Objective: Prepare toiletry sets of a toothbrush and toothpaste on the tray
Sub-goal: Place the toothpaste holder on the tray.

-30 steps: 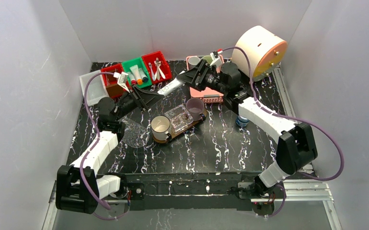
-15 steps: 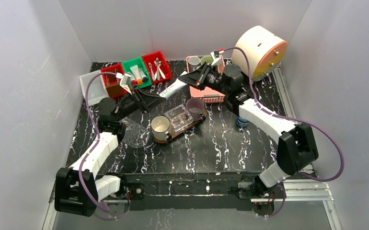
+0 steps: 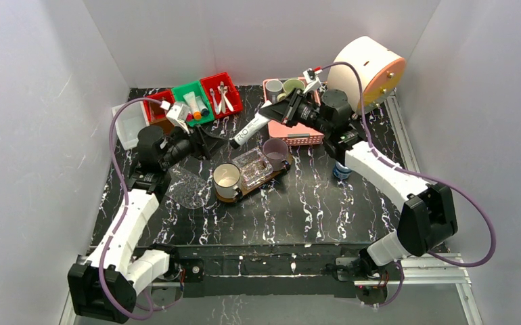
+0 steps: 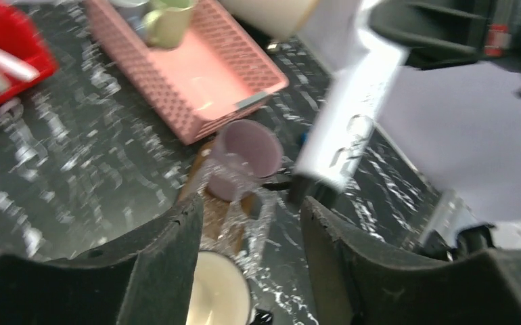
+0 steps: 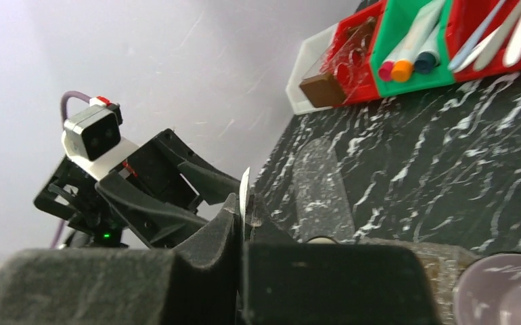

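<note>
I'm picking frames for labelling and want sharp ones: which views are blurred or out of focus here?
Left wrist: motion-smeared throughout, the white tube, pink basket and lilac mug all streaky. Right wrist: its own pincer fingers are soft, the green bin crisper. Top external: sharp, evenly lit, small glints on the clear bag.

Pink basket (image 3: 297, 133), lilac mug (image 3: 275, 150), white tube (image 3: 247, 130), black white-veined table (image 3: 312, 210)

Left wrist view is smeared: I can't read the lettering on the white tube (image 4: 349, 128), and the cream mug (image 4: 217, 298) is cut by the bottom edge. Right wrist view: only a thin sliver of the tube shows past the right gripper (image 5: 243, 217), and the purple mug (image 5: 505, 294) is cropped at the corner.
</note>
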